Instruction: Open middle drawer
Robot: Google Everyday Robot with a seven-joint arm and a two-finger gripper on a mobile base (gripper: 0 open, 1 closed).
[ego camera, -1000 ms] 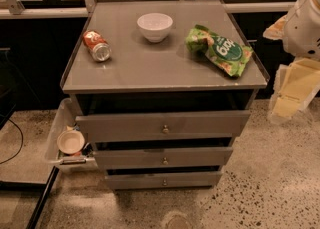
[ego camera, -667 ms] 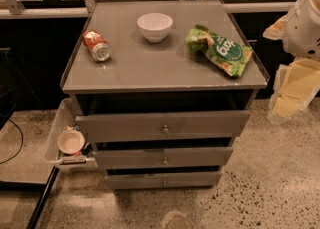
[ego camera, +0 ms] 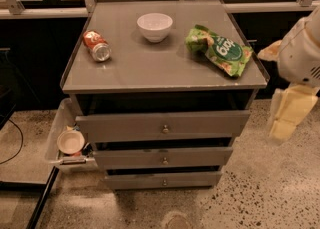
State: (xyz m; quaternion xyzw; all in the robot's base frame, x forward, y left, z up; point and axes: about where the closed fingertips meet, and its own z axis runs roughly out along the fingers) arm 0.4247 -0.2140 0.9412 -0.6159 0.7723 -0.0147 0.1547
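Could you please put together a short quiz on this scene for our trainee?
1. True or false: the soda can stands upright on the cabinet top.
2. What sits between the can and the green chip bag? A) white bowl B) plate C) mug
3. Fill in: the pincer hangs near the picture's ___ edge, apart from the middle drawer.
Key: 1 false, it lies on its side; 2 A; 3 right.
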